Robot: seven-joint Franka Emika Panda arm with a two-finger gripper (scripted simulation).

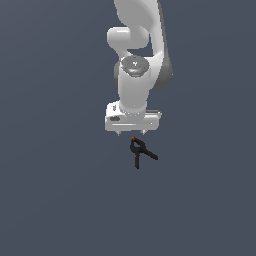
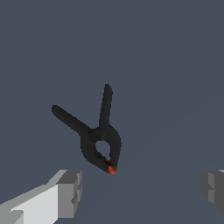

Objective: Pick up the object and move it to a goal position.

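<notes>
The gripper (image 2: 141, 192) is hanging with fingers (image 2: 70, 192) spread wide, gripping nothing. The black spring clamp (image 2: 101, 146) is lying on the grey floor (image 1: 55, 190), its handles splaying toward five and six o'clock in the exterior view.

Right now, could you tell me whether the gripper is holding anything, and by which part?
Nothing is held. The gripper is open, and the clamp lies free, clear of both fingers.

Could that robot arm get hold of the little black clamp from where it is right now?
Probably yes. The gripper is open just above the clamp, with nothing lying between or around it. The clamp's head sits slightly ahead of the fingers, so a small shift seems needed.
</notes>
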